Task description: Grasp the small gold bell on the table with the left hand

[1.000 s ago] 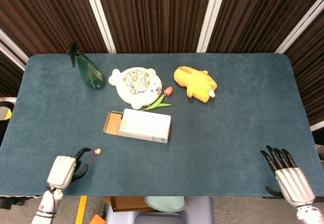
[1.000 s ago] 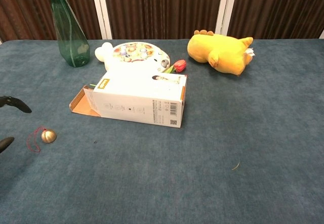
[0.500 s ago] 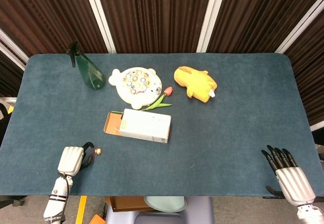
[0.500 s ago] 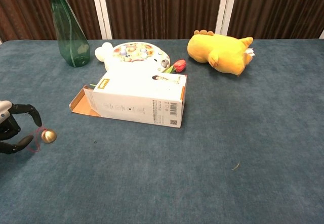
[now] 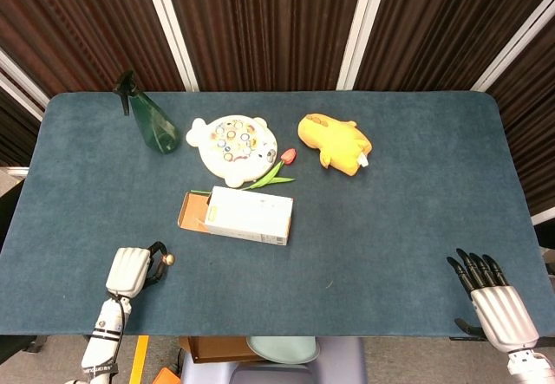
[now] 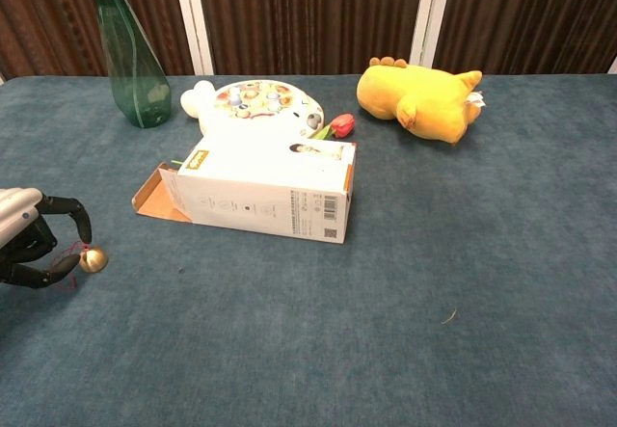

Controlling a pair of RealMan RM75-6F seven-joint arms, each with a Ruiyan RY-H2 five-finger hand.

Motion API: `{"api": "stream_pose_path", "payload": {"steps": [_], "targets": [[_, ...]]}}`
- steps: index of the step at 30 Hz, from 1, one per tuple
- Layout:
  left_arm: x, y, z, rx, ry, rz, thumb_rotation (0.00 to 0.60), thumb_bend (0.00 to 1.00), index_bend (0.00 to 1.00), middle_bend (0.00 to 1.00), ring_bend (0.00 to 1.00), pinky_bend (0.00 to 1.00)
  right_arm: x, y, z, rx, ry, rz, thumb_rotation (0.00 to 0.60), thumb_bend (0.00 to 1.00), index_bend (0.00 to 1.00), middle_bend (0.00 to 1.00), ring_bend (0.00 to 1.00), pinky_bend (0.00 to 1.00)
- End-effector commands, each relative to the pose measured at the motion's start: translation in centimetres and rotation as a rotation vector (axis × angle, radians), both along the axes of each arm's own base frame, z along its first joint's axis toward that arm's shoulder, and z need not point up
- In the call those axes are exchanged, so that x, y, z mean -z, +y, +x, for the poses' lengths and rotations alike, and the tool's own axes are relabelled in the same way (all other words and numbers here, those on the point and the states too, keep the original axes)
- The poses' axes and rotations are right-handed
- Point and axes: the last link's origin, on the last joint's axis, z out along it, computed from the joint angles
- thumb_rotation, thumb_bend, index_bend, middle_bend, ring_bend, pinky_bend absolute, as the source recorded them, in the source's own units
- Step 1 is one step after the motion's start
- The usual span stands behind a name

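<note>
Gold bell (image 6: 93, 259) sits on the blue table (image 5: 390, 219) near the front left edge, right at the fingertips of the left hand (image 6: 34, 244). In the chest view the hand's dark fingers (image 6: 69, 207) curl over and around the bell from its left: one finger arches above it, another comes in low beside it, and the bell's red string is between them. Tips look to be touching or just about touching the bell, but I can't tell if it's actually pinched; the bell looks to be resting on the cloth. From the head view the left hand (image 5: 130, 272) is palm down at the table edge, with the bell (image 5: 168, 259) poking out just past its fingers on the right. Right hand (image 5: 492, 302) is at the front right corner, well apart from everything, fingers straight and slightly spread, holding nothing. Behind the bell lies a white carton (image 6: 270, 189) on its side with an open brown flap facing left. Further back: green spray bottle (image 6: 130, 56), round toy plate (image 6: 262, 100), red tulip (image 6: 339, 125), yellow plush (image 6: 420, 96).
</note>
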Motion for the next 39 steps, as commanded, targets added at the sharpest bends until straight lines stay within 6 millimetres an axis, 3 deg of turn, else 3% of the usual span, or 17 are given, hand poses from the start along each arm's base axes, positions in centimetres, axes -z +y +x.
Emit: {"api": "stream_pose_path", "payload": {"steps": [1,10,39], "targets": [[0.09,0.12,0.09,0.001,0.002,0.0,0.6,0.41,0.5,1.0,1.0,1.0,-0.03,0.0,-0.01,0.0,-0.001,0.0,0.6,0.24,0.0,0.0,0.0,0.0],[0.26,0.4,0.35,0.008,0.002,0.002,0.6,0.41,0.55,1.0,1.0,1.0,-0.04,-0.02,-0.02,0.0,-0.001,0.0,0.6,0.24,0.0,0.0,0.0,0.0],[0.39,1.09,0.26,0.002,0.026,-0.016,0.6,0.41,0.56,1.0,1.0,1.0,-0.03,-0.12,-0.02,0.002,-0.001,-0.002,0.6,0.24,0.0,0.0,0.0,0.0]]}}
